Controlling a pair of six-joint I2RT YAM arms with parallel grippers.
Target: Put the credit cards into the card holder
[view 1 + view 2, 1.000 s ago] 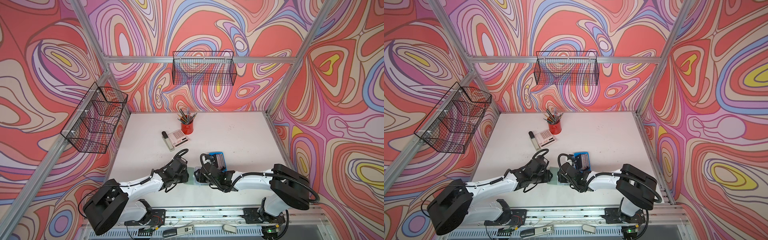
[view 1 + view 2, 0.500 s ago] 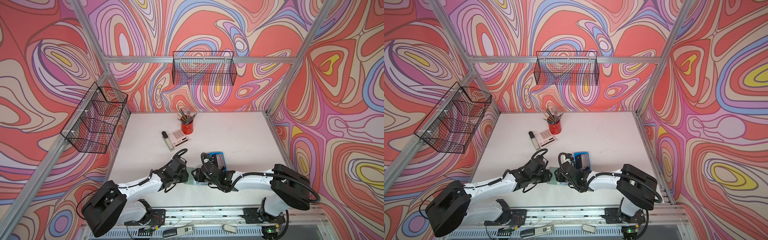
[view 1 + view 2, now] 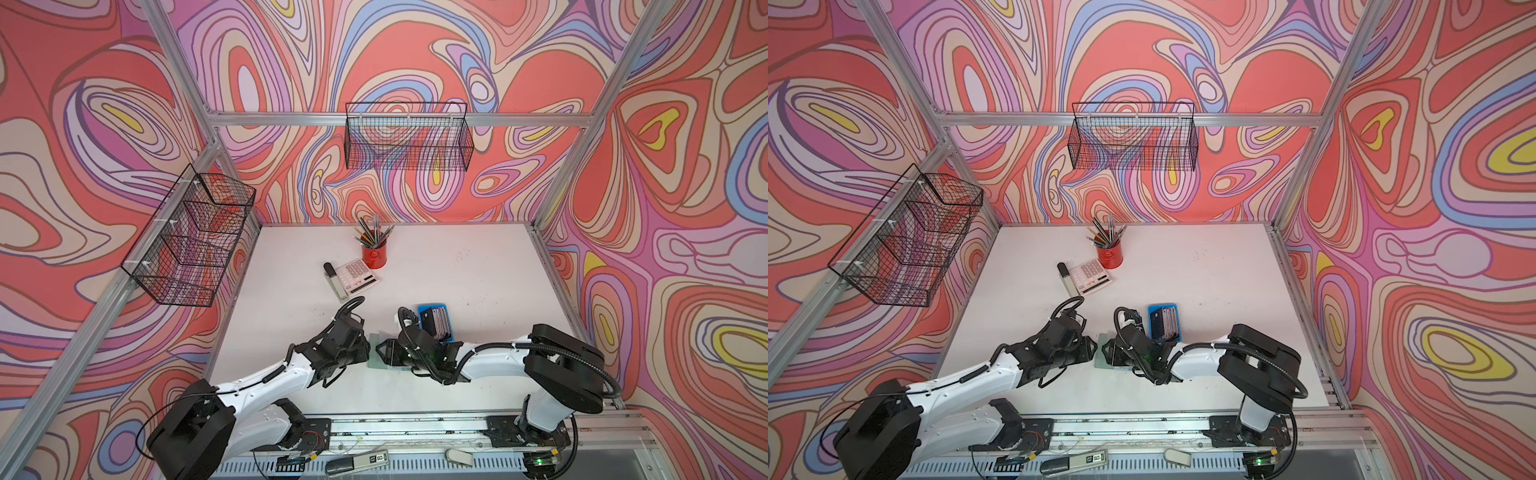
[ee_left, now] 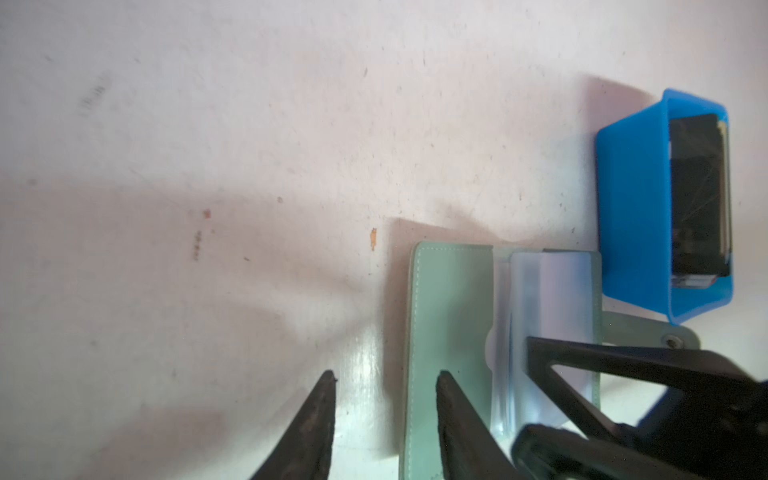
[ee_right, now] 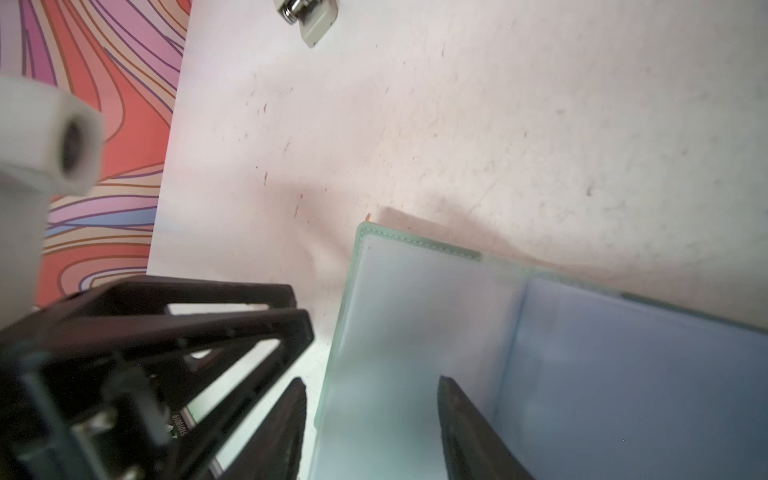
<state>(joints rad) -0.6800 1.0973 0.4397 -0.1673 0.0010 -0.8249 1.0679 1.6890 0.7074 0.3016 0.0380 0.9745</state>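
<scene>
**A:** Card holder (image 4: 451, 299): where is it?

**B:** It lies open on the white table (image 4: 208, 124), sage cover and clear sleeves (image 4: 552, 291) facing up. In both top views it sits between the two arms, near the front edge. Its snap tab (image 4: 673, 341) pokes out just beside the blue tray (image 4: 631, 208).

**A:** And the credit cards (image 4: 698, 195)?

**B:** Stacked in that tray, with a dark one facing out.

**A:** Left gripper (image 4: 386, 376)?

**B:** Jaws apart, straddling the cover's outer edge. One finger is over bare table, the other over the green cover. I can't tell if it touches.

**A:** Right gripper (image 5: 372, 379)?

**B:** Also apart. One finger is over the sleeves near the fold, the other just off the holder's edge. It isn't clamped on anything.
</scene>
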